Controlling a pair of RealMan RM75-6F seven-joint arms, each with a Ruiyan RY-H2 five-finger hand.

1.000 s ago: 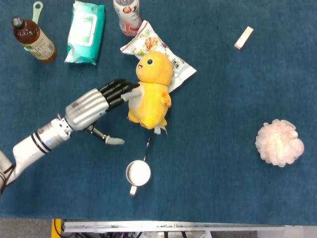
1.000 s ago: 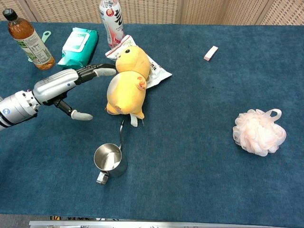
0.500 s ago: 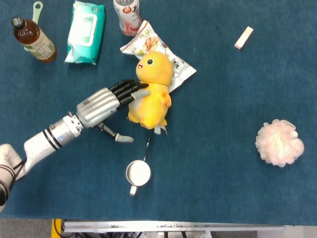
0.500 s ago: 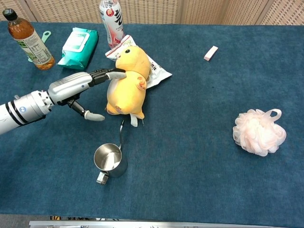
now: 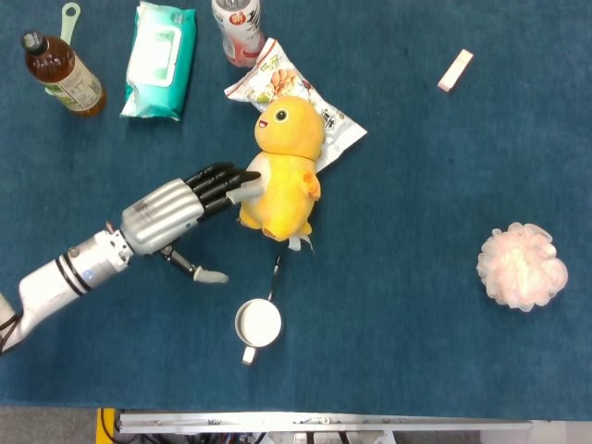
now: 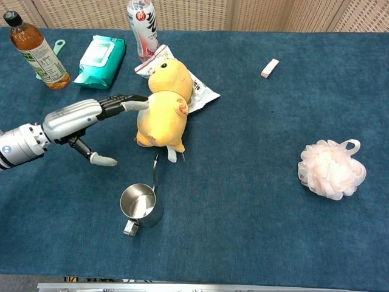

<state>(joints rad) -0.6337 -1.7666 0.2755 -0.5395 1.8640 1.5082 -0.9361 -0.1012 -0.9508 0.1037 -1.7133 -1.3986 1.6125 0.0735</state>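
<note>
On blue table [image 5: 416,351], one left hand [image 5: 171,211], fingers [image 5: 217,181] released, touching one yellow plush chick [image 5: 282,176], one steel cup [image 5: 258,323], two bottles.

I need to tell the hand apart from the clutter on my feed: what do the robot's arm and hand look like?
Only the left arm shows. Its left hand has a ribbed silver-grey metallic back, black fingers with pale grey tips, and a dark thumb ending in a light grey tip. The wrist is silver-grey, and the forearm is white with black rings near the wrist. A dark cable is visible by the forearm.
</note>
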